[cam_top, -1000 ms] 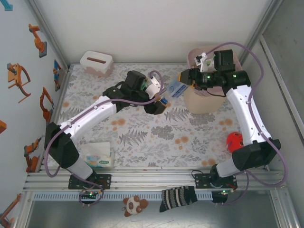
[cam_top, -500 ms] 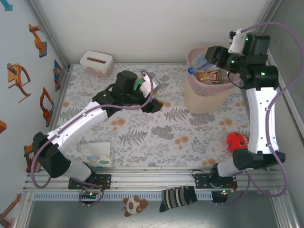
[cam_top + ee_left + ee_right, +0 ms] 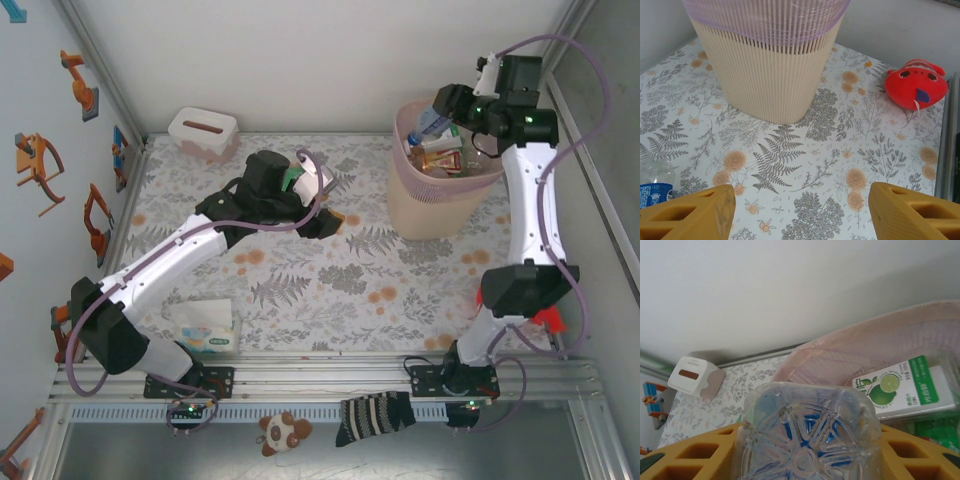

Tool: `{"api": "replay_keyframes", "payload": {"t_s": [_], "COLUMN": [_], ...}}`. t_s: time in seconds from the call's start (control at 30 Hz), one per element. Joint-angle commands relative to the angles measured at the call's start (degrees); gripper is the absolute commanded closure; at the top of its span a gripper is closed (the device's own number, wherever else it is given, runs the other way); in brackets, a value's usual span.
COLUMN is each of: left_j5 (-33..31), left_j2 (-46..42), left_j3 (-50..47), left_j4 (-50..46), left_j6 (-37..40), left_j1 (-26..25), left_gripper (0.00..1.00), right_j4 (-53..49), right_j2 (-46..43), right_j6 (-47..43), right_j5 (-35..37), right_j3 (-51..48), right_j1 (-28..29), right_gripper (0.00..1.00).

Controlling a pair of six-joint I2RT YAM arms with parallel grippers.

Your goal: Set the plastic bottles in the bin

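If the bin [image 3: 430, 215] rim catches it on release, the held bottle [image 3: 805, 435] may tumble onto the surface [image 3: 300, 290].

Bin: tall, beige, ribbed, pink-lined, well filled, far right.

Right claw [image 3: 446, 104]: clamped on held bottle, clear, blue-labelled, over bin mouth near rim.

Left claw [image 3: 800, 210]: wide, empty, near second bottle [image 3: 655, 185] on surface.

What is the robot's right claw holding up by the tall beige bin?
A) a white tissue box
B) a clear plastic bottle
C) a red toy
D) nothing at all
B: the right wrist camera shows the ridged base of a clear bottle pinched between the yellow fingers of the right claw, above the open top of the bin.
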Motion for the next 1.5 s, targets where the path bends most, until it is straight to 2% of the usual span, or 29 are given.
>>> {"api": "replay_keyframes", "payload": {"t_s": [0.0, 0.13, 0.4, 0.57, 1.07, 1.17, 1.47], "left_j5": [-0.4, -0.5, -0.3, -0.4, -0.4, -0.4, 0.0], "left_j2": [-0.6, -0.6, 0.1, 0.4, 0.4, 0.3, 0.4], "left_j3": [-0.7, -1.0, -1.1, -1.2, -1.6, -1.6, -1.4], "left_j4": [0.2, 0.3, 0.3, 0.4, 0.5, 0.4, 0.9], "left_j6": [-0.5, -0.7, -0.9, -1.0, -1.3, -1.4, -1.5], "left_j1": [0.3, 0.4, 0.6, 0.8, 1.0, 1.0, 1.1], "left_gripper": [0.30, 0.30, 0.30, 0.30, 0.30, 0.30, 0.30], "right_j4": [-0.7, -3.3, -9.1, -9.2, -6.0, -5.9, -9.7], "right_j2": [2.2, 5.1, 7.8, 8.3, 12.5, 13.5, 9.1], "right_j6": [-0.5, -3.1, -11.5, -13.7, -14.1, -14.2, -12.8], "right_j5": [-4.5, -3.5, 9.8, 14.9, 17.2, 17.1, 15.6], "right_j3": [4.8, 5.8, 4.7, 0.6, -7.2, -7.8, 1.7], "right_j1": [0.1, 1.4, 6.5, 8.2, 8.4, 8.4, 8.5], "right_gripper": [0.64, 0.66, 0.67, 0.68, 0.68, 0.64, 0.34]}}
